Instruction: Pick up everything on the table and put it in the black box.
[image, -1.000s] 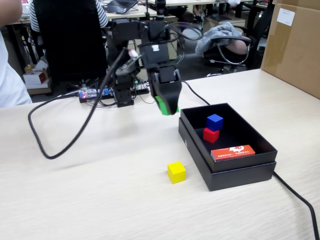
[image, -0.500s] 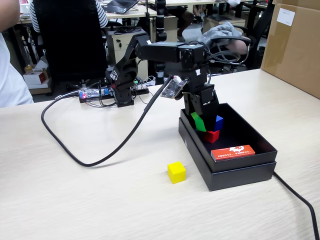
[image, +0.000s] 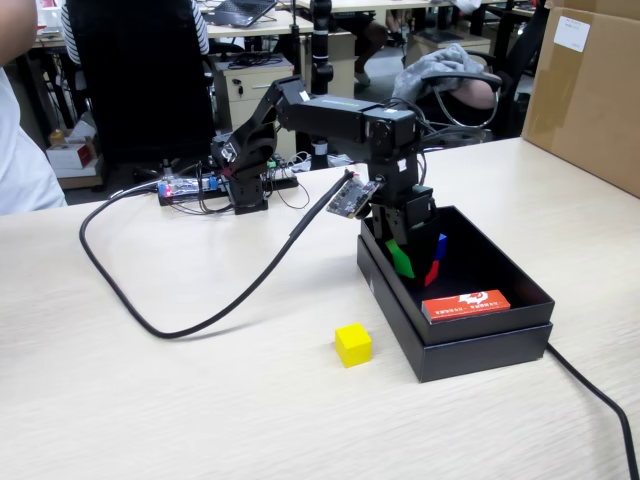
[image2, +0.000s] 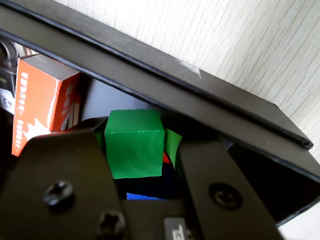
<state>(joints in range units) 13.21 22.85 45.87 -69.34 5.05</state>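
My gripper (image: 402, 250) reaches down into the black box (image: 480, 345), near its far left corner, and is shut on the green cube (image: 400, 258). In the wrist view the green cube (image2: 134, 145) sits between the two black jaws of the gripper (image2: 142, 132), just inside the box rim (image2: 175, 85). The red cube (image: 431, 272) and the blue cube (image: 441, 245) lie in the box right beside the gripper; slivers of blue (image2: 142, 196) and red (image2: 166, 159) show below the green one. The yellow cube (image: 353, 344) stands on the table (image: 200, 400), left of the box's front corner.
A small orange-red packet (image: 466, 304) lies in the box's near end and shows at the left of the wrist view (image2: 40, 100). A thick black cable (image: 150, 315) loops across the table left of the arm. A brown carton (image: 590, 90) stands at the far right.
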